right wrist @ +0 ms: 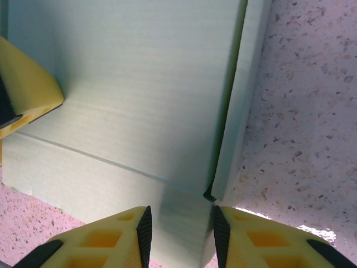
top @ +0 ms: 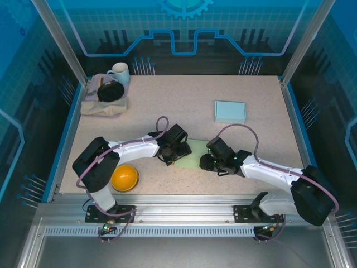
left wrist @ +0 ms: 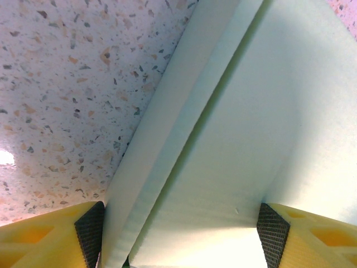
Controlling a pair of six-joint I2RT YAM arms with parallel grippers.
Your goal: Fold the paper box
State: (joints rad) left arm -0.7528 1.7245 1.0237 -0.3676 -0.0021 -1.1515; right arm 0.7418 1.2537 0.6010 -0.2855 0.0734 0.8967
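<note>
paper box [top: 195, 154] mostly flat, both side flaps raised; my left claw [left wrist: 181, 228] wide astride one; my right claw [right wrist: 179, 234] narrow at the other's corner, grip unclear; most folds remain

Both arms reach in from the near edge, elbows flung outward and forearms angling toward each other in the middle. The left arm [top: 131, 149] lies low with its wrist tipped down, and the left hand [left wrist: 181, 231] is spread wide. The right arm [top: 276, 174] mirrors it. On the right hand [right wrist: 181, 231] the fingers [right wrist: 144, 231] stand close together with a narrow gap between them.
</note>
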